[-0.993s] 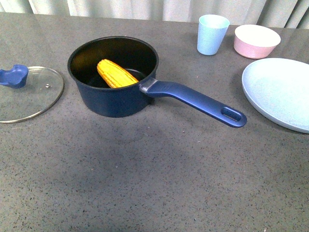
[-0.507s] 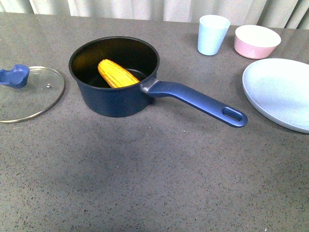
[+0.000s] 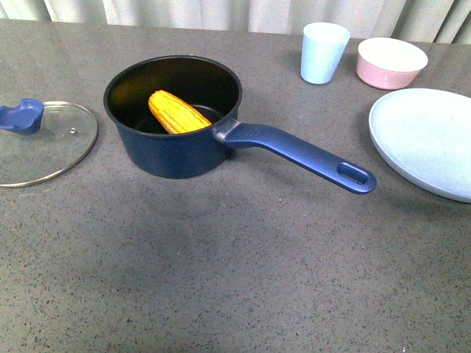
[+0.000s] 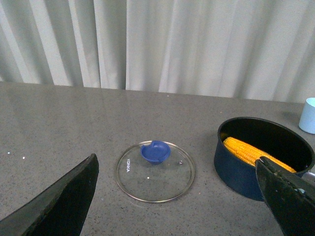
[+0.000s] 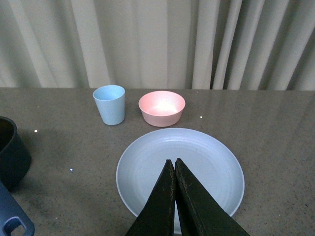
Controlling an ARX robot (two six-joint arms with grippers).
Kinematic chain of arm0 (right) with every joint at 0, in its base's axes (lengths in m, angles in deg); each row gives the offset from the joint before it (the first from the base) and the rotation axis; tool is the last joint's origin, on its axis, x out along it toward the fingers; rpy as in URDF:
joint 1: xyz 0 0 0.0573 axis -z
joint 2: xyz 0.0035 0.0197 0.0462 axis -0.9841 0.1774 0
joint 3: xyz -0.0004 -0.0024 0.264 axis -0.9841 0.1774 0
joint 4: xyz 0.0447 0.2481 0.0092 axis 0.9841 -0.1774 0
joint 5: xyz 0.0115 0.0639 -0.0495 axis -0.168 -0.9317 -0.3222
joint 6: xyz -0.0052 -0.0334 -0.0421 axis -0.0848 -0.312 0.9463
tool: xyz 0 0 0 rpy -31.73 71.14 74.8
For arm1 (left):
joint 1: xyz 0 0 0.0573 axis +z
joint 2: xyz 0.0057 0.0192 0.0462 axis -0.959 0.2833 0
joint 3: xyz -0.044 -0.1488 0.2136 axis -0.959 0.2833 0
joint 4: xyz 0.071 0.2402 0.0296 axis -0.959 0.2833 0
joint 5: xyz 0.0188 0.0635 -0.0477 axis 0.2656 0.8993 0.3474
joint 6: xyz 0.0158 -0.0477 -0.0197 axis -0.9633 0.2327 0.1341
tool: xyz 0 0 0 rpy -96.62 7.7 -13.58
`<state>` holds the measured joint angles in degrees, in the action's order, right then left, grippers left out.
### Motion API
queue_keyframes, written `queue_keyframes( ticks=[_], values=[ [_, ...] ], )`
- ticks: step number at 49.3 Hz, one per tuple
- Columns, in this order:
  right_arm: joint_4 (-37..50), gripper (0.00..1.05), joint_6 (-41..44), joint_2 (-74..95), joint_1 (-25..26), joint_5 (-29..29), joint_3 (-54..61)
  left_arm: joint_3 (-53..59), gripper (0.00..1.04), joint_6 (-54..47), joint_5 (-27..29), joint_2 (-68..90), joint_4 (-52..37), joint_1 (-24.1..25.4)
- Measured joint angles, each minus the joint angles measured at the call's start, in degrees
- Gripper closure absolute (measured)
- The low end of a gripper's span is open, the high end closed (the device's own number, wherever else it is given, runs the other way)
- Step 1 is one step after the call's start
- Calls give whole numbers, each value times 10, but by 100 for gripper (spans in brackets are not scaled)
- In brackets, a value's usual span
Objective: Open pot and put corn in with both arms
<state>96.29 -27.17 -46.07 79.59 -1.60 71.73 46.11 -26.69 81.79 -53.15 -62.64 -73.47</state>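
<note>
- Nothing on the table has shifted over the last second; in the front view pot, corn and lid lie as before, and neither arm shows there.
- Left gripper (image 4: 179, 196) has its fingers spread wide with nothing between them, held above the table over the glass lid (image 4: 155, 164).
- Right gripper (image 5: 175, 169) has its two fingers pressed together at the tips and carries nothing, hanging over the pale blue plate (image 5: 211, 167).
- Lid lies flat on the table with its blue knob (image 3: 22, 115) up, just beside the pot on the robot's left and apart from it.
- Pot (image 3: 172, 118) stands open near the table's middle, its long handle (image 3: 302, 154) pointing toward the plate.
- Corn (image 3: 176, 112) rests inside the pot, slanted against the wall.
- Blue cup (image 3: 324, 51) and pink bowl (image 3: 391, 62) sit side by side beyond the plate.
</note>
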Motion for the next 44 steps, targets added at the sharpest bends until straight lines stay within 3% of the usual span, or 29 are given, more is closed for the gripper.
queue_keyframes(
  ticks=[25,44],
  values=[
    [-63,103,0,-124,1,-1,47,0,9,0,0,0,0,0],
    [-165,103,0,-232,1,0,48,0,9,0,0,0,0,0]
  ],
)
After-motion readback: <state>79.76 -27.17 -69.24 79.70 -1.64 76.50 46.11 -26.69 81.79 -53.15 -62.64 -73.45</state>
